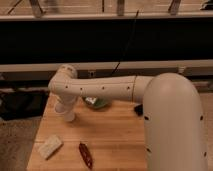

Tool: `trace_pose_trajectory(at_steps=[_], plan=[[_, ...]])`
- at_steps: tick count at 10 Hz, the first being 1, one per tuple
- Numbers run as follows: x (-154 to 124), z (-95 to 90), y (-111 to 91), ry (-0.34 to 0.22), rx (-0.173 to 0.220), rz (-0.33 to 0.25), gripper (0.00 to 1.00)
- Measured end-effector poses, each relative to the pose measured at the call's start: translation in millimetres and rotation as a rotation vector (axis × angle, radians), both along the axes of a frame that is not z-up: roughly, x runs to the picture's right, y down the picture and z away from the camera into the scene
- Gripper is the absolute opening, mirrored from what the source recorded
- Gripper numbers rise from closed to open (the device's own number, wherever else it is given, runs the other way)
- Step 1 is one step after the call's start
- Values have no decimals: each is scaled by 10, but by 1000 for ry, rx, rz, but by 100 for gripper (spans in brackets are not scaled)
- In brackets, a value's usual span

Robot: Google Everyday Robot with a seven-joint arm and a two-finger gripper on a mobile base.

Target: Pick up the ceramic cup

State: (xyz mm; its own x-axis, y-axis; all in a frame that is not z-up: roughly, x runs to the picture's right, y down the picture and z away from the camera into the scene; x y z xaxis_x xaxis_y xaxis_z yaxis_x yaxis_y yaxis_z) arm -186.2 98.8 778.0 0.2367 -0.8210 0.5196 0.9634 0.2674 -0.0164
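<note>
— Where's the small, plain white ceramic cup (69, 118)?
— It can't be clearly made out. The gripper (65, 109) is above the wooden table, near its back left corner.

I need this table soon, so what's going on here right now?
A robot's white arm reaches across the wooden table, its gripper above the table at the left rear. Whether it grips the cup is not visible. A wide green bowl sits partly hidden behind the arm; a pale rectangular block and a dark red oblong item lie near the front.
</note>
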Motion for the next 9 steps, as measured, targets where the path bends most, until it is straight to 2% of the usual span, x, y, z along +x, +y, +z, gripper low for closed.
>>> trace_pose_trajectory(at_steps=[9], plan=[[28, 23, -14, -13, 9, -26, 1]])
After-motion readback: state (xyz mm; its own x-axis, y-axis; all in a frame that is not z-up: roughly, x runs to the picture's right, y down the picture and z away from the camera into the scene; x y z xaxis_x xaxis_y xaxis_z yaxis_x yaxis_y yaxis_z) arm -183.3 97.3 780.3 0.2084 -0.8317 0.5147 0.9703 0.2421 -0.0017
